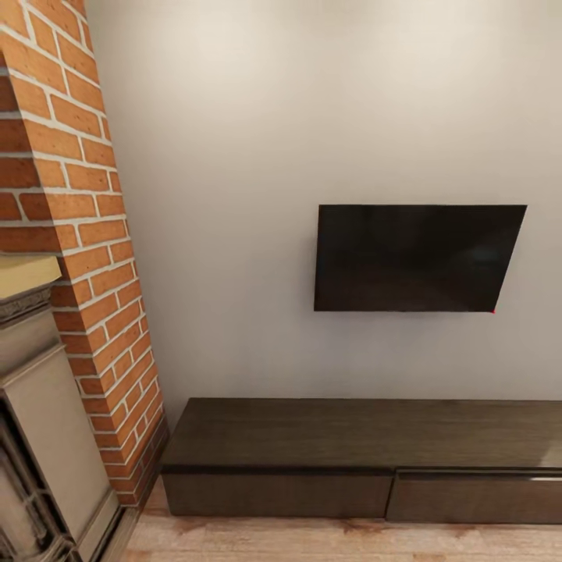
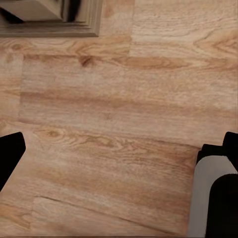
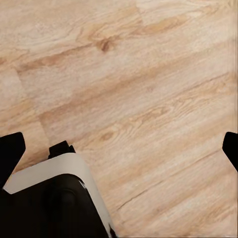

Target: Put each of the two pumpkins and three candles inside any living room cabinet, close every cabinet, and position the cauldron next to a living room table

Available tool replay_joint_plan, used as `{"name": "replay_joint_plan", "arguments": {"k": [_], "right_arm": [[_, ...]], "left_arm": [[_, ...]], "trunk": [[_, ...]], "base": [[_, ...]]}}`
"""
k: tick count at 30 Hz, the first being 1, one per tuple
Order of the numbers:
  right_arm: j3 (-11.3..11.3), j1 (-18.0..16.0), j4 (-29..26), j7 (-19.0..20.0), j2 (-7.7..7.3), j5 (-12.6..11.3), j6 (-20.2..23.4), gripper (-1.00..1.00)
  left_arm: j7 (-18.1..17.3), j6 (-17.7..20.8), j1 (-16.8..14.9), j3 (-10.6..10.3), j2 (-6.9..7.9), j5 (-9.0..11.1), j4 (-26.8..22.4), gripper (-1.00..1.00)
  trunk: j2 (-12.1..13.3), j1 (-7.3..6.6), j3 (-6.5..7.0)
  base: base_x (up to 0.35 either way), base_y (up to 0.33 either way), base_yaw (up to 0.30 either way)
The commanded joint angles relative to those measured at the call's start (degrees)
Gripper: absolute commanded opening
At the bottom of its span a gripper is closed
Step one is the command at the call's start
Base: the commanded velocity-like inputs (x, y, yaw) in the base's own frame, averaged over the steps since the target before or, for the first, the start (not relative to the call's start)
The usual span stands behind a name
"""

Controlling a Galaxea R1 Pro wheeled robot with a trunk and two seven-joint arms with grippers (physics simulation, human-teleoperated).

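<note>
The long low dark-brown cabinet (image 1: 367, 434) stands against the white wall ahead in the head view, with a bare flat top. Both front panels I can see sit flush and closed. My left gripper (image 2: 119, 151) is open over bare wooden floor, its black fingertips (image 2: 9, 151) far apart with nothing between them. My right gripper (image 3: 120, 148) is also open above the floor, empty. The pumpkins, candles, cauldron and table are out of view.
A black TV (image 1: 414, 257) hangs on the wall above the cabinet. A red brick chimney (image 1: 78, 226) and the ornate grey fireplace (image 1: 39, 437) stand at the left; the fireplace's base (image 2: 49, 20) is near my left gripper. My own white-and-black body (image 3: 54, 198) borders both wrist views.
</note>
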Motion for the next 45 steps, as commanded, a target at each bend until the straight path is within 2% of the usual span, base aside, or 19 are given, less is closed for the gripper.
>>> {"name": "replay_joint_plan", "arguments": {"k": [1, 12, 32, 45], "right_arm": [[0.5, 0.1, 1.3, -0.1, 0.10, -0.6, -0.6, 1.00], [0.5, 1.9, 4.2, -0.1, 0.16, -0.5, -1.3, 1.00], [0.6, 2.2, 4.3, 0.0, -0.25, 0.3, -1.0, 1.00], [0.7, 3.4, 4.2, 0.1, -0.25, 0.4, -1.1, 1.00]], "left_arm": [[0.3, -0.9, 0.7, -0.5, 0.04, 0.3, -0.1, 1.00], [0.3, -3.0, 4.9, -0.6, -0.01, 0.0, -0.1, 1.00], [0.2, -2.9, 6.6, -0.8, -0.47, -0.1, 0.6, 1.00], [0.3, -2.9, 6.7, -0.7, -0.69, 0.1, 0.6, 1.00]], "trunk": [[0.3, -0.20, 0.08], [4.7, -2.62, 2.05], [12.7, -7.00, 5.64], [12.7, -7.00, 5.64]], "base": [[0.000, 0.000, 0.000], [0.000, 0.000, 0.000], [0.000, 0.000, 0.000], [0.000, 0.000, 0.000]]}}
